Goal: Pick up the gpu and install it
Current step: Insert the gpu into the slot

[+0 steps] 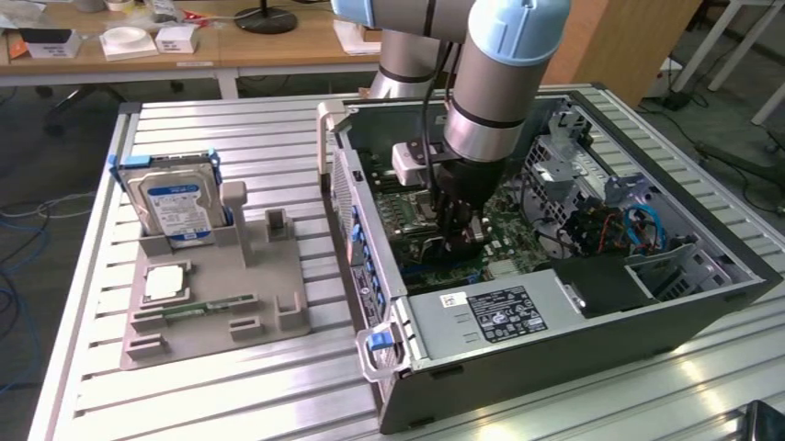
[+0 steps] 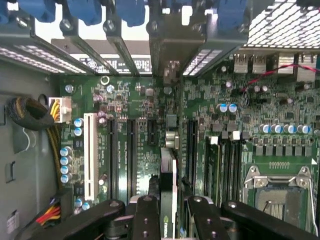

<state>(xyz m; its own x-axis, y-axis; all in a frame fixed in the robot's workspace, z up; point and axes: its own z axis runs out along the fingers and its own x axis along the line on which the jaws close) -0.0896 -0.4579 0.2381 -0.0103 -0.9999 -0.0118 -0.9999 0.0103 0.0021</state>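
In the exterior view, the arm (image 1: 497,73) is cut off by the top edge. Its lower end blocks the middle of the motherboard (image 1: 405,207) inside the computer case (image 1: 687,294). The slatted worktop (image 1: 245,395) runs past the bottom edge. Print on the power supply label (image 1: 501,312) and on the hard drive (image 1: 178,207) is too small to read. In the wrist view, the pincer (image 2: 170,197) is cut off by the picture's edge. The gpu (image 2: 168,165) clamped in it shows edge-on as a thin strip, both faces hidden. Whether the card touches the board beneath cannot be told.
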